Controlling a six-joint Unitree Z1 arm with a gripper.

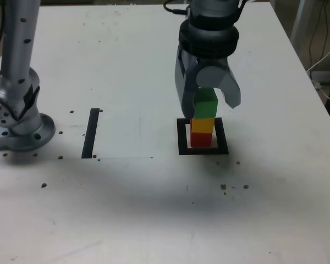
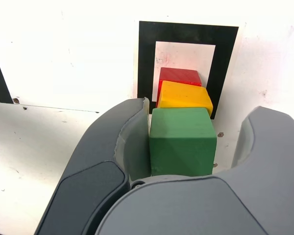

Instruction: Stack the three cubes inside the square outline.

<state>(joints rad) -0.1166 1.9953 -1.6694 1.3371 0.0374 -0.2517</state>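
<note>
Straddling the green cube (image 2: 182, 142) atop yellow (image 2: 184, 97) and red (image 2: 179, 76), the claw (image 1: 212, 94) stands apart, black strip (image 1: 91, 132) well aside.

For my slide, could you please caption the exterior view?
Hand open around the green cube, stacked on yellow and red inside the square outline.

a robotics lab: beside the arm's bolted metal base (image 1: 22, 129), a white test table (image 1: 126, 209) bears a black tape strip (image 1: 91, 133).
</note>
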